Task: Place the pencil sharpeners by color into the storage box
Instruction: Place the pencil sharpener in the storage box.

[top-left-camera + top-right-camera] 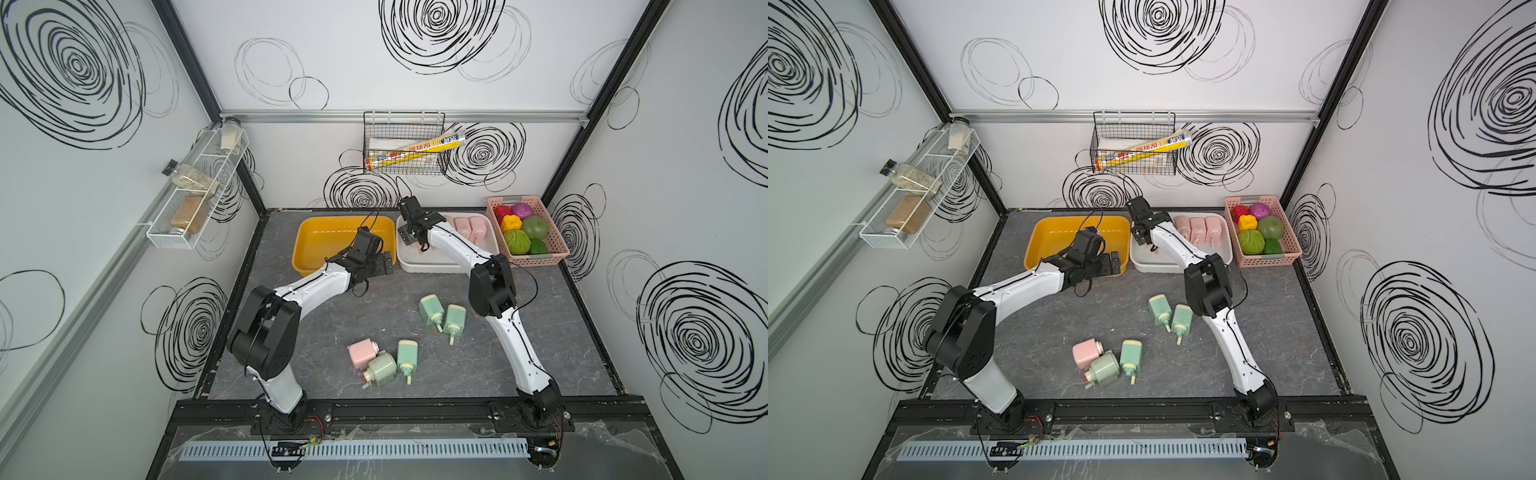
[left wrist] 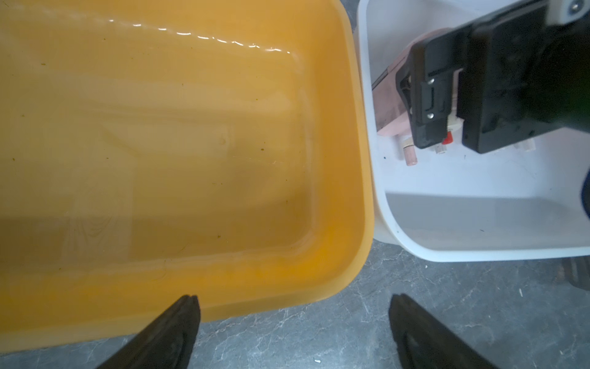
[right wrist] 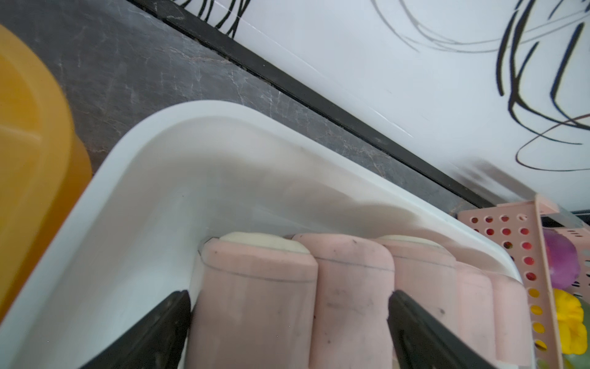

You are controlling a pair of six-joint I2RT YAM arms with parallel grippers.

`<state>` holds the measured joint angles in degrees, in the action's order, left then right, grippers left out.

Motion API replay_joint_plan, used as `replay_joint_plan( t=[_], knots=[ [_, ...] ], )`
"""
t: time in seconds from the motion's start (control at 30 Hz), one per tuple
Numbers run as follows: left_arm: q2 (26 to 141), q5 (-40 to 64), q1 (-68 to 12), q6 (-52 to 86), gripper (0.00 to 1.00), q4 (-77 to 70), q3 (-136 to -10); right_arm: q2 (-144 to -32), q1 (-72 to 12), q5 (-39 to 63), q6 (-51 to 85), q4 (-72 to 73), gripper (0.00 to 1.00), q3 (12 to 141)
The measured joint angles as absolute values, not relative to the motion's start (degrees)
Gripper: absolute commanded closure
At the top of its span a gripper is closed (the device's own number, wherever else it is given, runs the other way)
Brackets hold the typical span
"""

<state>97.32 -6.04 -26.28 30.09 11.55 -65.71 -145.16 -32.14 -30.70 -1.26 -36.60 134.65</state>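
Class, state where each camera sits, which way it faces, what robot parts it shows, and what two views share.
Both top views: high in front, facing down toward back wall; both arms show.
Left wrist: on left arm, facing down at yellow box and white box; left gripper's open fingers and right gripper show.
Right wrist: on right arm, facing pink sharpeners in white box; its open fingers show.
Wrist views share the white box.

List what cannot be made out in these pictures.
- Number of pink sharpeners in the white bin: the right arm covers some in both top views, and the right wrist view's edge cuts off others.
- Whether the right gripper touches them: hidden under its own wrist in both top views, too close and blurred in the right wrist view.
- Print on the long box: too small in both top views.
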Motion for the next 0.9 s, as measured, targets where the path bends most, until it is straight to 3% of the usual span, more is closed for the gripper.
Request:
replay_joint_plan(
  t=[0.3, 0.47, 0.7, 0.9],
  knots=[
    [87.94, -7.79, -27.55, 33.36, 0.01, 12.91, -61.21, -145.23, -32.01, -28.93, 0.45, -37.76, 0.00, 135.22],
    [81.25, -10.02, -28.45, 36.21, 0.01, 16.25, -58.87, -143.63, -31.92, -22.72, 0.80, -36.71, 0.00, 133.08],
    [74.30, -12.38, -28.49, 43.68, 0.01, 22.65, -51.75, -127.00, -31.90, -10.61, -0.58, -26.52, 0.00, 113.86],
    [70.22, -17.32, -28.77, 50.57, 0.01, 33.61, -49.45, -107.92, -32.10, 4.03, -9.69, -14.31, 0.00, 95.44]
  ],
)
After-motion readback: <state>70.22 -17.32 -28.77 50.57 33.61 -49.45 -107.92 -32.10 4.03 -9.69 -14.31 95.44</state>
